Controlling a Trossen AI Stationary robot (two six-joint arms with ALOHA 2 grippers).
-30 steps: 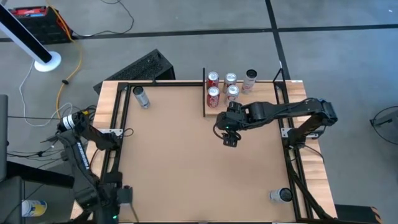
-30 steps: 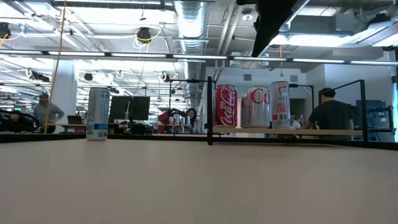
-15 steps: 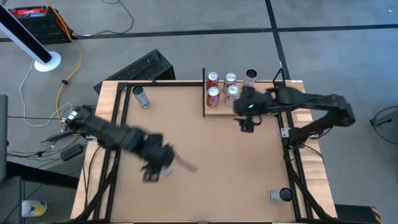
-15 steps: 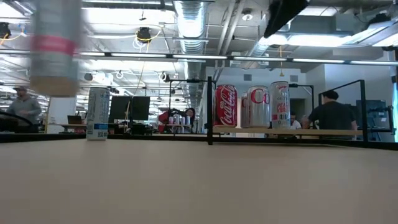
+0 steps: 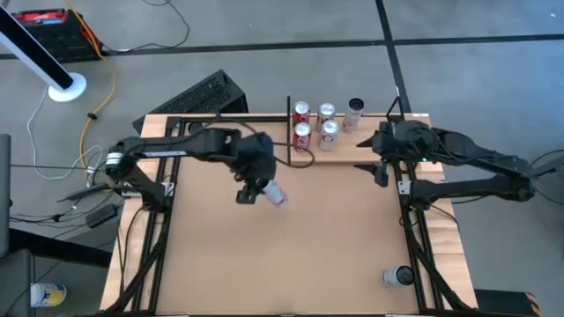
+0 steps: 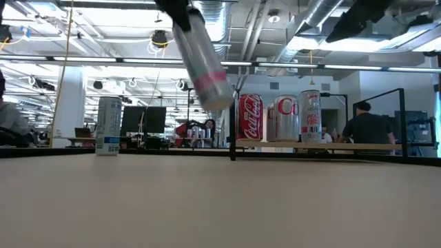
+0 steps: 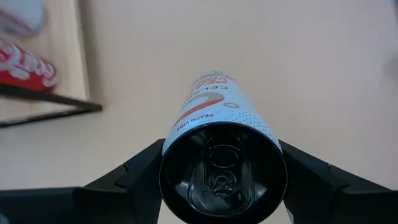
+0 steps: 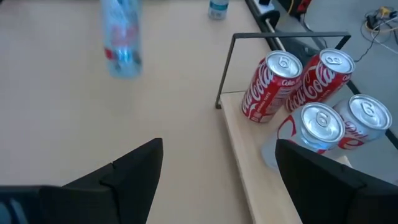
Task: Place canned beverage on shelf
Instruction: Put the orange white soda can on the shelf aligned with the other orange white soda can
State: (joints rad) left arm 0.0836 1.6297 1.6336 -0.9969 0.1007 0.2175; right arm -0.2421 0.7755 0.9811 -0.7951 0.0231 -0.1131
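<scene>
My left gripper [image 5: 251, 185] is shut on a slim white can with red and pink print [image 5: 275, 195], above the middle of the table, left of the shelf. The can shows tilted in the low view [image 6: 203, 62]. The shelf [image 5: 348, 148] is a pale plank at the far edge with a thin black bar [image 5: 289, 132] at its left end. Two red cans [image 5: 302, 134], two silver cans [image 5: 330, 132] and one slim can [image 5: 355, 110] stand on it. My right gripper [image 8: 217, 180] is open and empty, over the front of the shelf's right end. My left gripper pinches the slim can between its two fingers [image 7: 134, 177], on its opposite sides just below the tab end [image 7: 177, 134]. The can lies along the fingers and reaches out past them. It hangs tilted and clear of the table, its bottom end [image 6: 213, 96] lowest.
A slim pale can [image 5: 200, 136] stands at the table's far left corner and another can [image 5: 397, 276] at the near right. Black frame rails [image 5: 163, 176] run along the left and right edges. People stand in the room behind [image 6: 365, 127].
My left arm has swung out from the table's left edge, across the near middle, then toward the far edge and the shelf, carrying the slim can clear of the table. My right gripper has drawn back from the table's middle toward the right edge, to the shelf's right end.
</scene>
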